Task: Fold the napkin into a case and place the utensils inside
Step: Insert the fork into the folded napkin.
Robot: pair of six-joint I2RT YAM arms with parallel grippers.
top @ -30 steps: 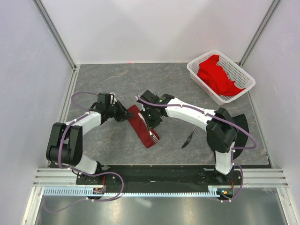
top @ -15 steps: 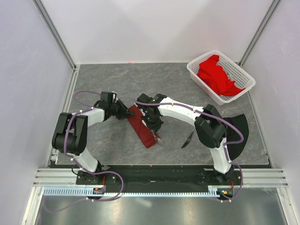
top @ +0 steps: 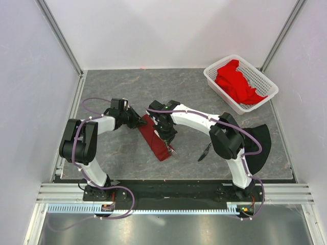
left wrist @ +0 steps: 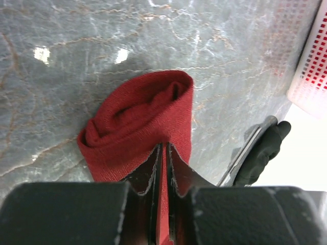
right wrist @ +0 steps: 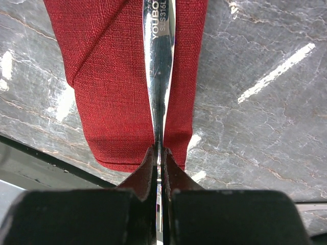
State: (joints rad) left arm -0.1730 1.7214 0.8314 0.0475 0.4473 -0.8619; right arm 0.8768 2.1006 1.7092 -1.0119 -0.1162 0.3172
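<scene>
The dark maroon napkin [top: 155, 137] lies folded into a narrow case, slanting from far left to near right. My left gripper [top: 138, 122] is shut on its far left end; in the left wrist view the cloth [left wrist: 138, 117] bulges open ahead of the pinched jaws [left wrist: 163, 149]. My right gripper [top: 166, 133] is over the case's middle, shut on a silver fork handle [right wrist: 158, 56] that lies along the cloth [right wrist: 112, 92]; the jaw tips [right wrist: 159, 152] grip it. The fork's tip [top: 171, 151] shows at the case's near end. The other utensil [top: 205, 150] lies on the table to the right.
A white lattice basket [top: 213, 80] holding bright red cloth [top: 236, 81] stands at the back right; it also shows in the left wrist view [left wrist: 311, 66]. A black cloth [top: 260, 145] lies on the table beneath the right arm. White walls enclose the grey table.
Both arms swung their elbows inward while the grippers stayed at the napkin. The right gripper shifted slightly along the case with the fork.
</scene>
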